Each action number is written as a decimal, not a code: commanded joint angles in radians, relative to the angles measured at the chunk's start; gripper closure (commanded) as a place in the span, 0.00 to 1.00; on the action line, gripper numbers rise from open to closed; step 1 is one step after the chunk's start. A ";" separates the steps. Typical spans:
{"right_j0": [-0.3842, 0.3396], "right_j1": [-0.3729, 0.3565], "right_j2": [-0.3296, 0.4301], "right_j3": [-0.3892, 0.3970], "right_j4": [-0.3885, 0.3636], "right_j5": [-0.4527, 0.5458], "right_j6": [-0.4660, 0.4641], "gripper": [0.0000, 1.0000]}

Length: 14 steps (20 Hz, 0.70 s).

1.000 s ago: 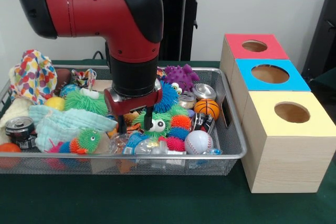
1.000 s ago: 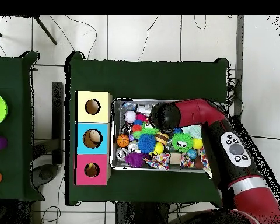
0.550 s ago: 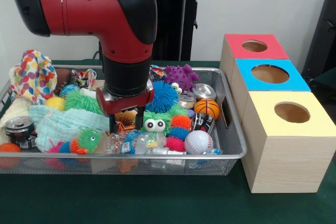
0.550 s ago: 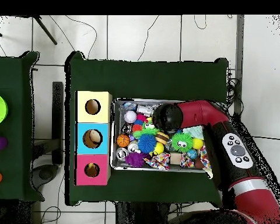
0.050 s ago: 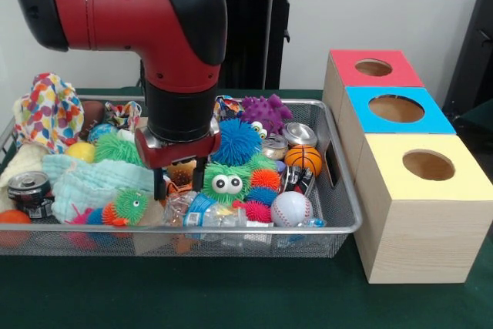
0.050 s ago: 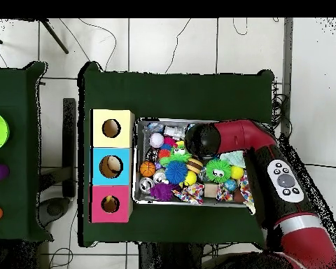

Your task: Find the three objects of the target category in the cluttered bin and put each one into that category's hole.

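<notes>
My gripper (image 5: 178, 187) hangs low in the wire mesh bin (image 5: 339, 225), left of its middle. It is open, and its fingertips stand just above a crumpled clear plastic bottle (image 5: 202, 209). A small orange toy (image 5: 182, 173) shows behind the gap between the fingers. A green spiky toy with googly eyes (image 5: 224, 183) lies right beside the gripper, with a blue spiky ball (image 5: 236, 141) behind it. In the overhead view the arm's black head (image 6: 202, 139) hides the gripper. Three wooden boxes stand beside the bin, with holes in a red top (image 5: 373, 68), a blue top (image 5: 396, 109) and a yellow top (image 5: 428, 165).
The bin also holds a baseball (image 5: 291, 208), a mini basketball (image 5: 303, 158), a purple spiky toy (image 5: 266, 112), cans (image 5: 298, 133) (image 5: 29, 190), a pale blue cloth (image 5: 92, 179) and a patterned cloth (image 5: 48, 110). In the overhead view the boxes (image 6: 111, 167) stand left of the bin (image 6: 137, 161).
In the front view the gripper has shifted left, from over the green googly-eyed toy to the plastic bottle beside it. It stays open.
</notes>
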 commanded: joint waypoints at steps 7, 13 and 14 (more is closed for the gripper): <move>-0.103 0.060 0.031 0.065 0.103 0.138 -0.141 1.00; -0.103 0.057 0.023 0.074 0.104 0.140 -0.149 1.00; -0.104 0.058 0.024 0.075 0.103 0.139 -0.150 1.00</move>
